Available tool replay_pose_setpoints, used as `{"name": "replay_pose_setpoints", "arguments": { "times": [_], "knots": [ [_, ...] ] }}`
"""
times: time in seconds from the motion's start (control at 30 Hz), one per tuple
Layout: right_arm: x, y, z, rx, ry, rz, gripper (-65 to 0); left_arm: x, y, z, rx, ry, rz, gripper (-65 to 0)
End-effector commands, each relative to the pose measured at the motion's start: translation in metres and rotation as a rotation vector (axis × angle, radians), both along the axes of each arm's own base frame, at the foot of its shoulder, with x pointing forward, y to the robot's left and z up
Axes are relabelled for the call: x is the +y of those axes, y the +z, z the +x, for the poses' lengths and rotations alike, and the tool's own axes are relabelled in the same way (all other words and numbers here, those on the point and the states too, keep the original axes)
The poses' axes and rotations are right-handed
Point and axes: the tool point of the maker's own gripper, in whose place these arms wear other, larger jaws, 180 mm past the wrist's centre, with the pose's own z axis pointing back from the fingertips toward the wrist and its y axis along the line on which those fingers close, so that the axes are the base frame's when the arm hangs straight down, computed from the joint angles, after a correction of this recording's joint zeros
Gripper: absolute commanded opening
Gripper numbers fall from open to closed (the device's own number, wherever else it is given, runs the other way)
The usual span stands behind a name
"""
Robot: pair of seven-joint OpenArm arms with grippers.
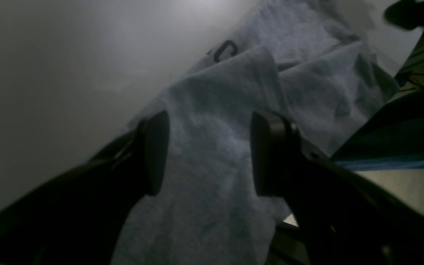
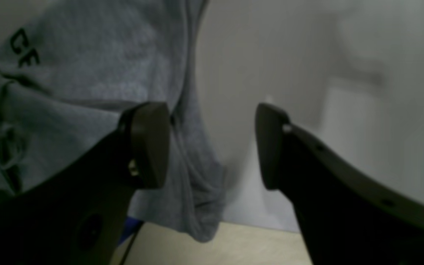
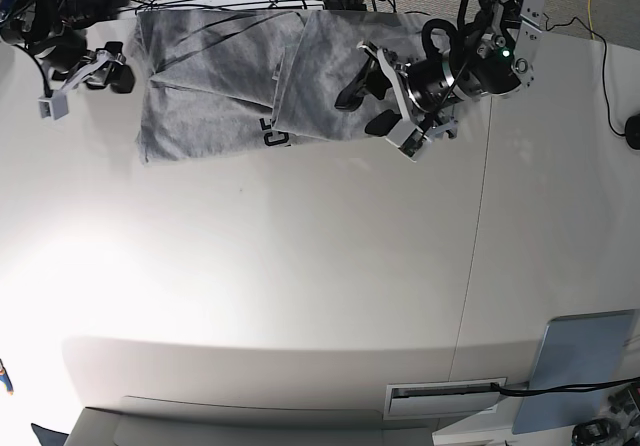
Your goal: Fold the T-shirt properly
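Base view: the T-shirt (image 3: 220,96) is lying partly folded on the table (image 3: 300,296); the left gripper (image 3: 372,94) and right gripper (image 3: 100,66) are part open, holding nothing.

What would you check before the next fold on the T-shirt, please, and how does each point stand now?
1. Left gripper open over the cloth: ok.
2. Right gripper open, holding nothing: ok.
3. T-shirt lying flat: not ok, one side is already folded over and wrinkled.
4. Right gripper at the shirt's edge: ok, the hem runs between its fingers.
5. Shirt fully on the table: not ok, a corner droops over the edge in the right wrist view.
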Motion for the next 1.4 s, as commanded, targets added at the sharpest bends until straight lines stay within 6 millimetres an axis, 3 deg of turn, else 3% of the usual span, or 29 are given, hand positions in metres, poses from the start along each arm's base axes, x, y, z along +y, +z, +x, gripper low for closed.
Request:
{"name": "replay_pose_setpoints", "arguments": {
  "times": [0.0,0.17,0.4,0.77,0.83,0.9,1.03,1.2,1.37],
  "knots": [
    [0.000,0.004,0.006,-0.021,0.010,0.017,-28.8,-0.003,0.010,0.004,-0.032,-0.003,-0.027,-29.4],
    [0.020,-0.015,0.004,0.025,0.033,0.134,-28.8,-0.003,0.010,0.004,-0.032,-0.002,-0.027,-29.4],
    [0.053,-0.023,0.017,0.034,0.133,0.162,-28.9,-0.003,0.010,0.004,-0.032,-0.002,-0.026,-29.4],
    [0.075,-0.030,0.017,0.042,0.144,0.202,-29.0,-0.002,0.010,0.004,-0.032,-0.002,-0.025,-29.4],
    [0.079,-0.031,0.017,0.040,0.143,0.213,-33.1,-0.002,0.010,0.004,-0.031,-0.002,-0.026,-29.4],
    [0.082,-0.030,0.018,0.025,0.153,0.216,-43.4,-0.002,0.009,0.003,-0.030,-0.002,-0.024,-29.4],
    [0.081,-0.031,0.018,0.013,0.183,0.193,-64.0,0.003,0.002,0.000,-0.028,0.003,0.019,-29.4],
    [0.065,-0.027,0.027,-0.039,0.136,0.147,-65.0,0.005,-0.007,-0.010,0.004,0.011,0.035,-29.4],
    [0.023,-0.011,0.036,-0.115,0.033,0.068,-65.0,0.012,-0.016,-0.015,0.008,0.017,0.091,-29.4]
  ]
}}
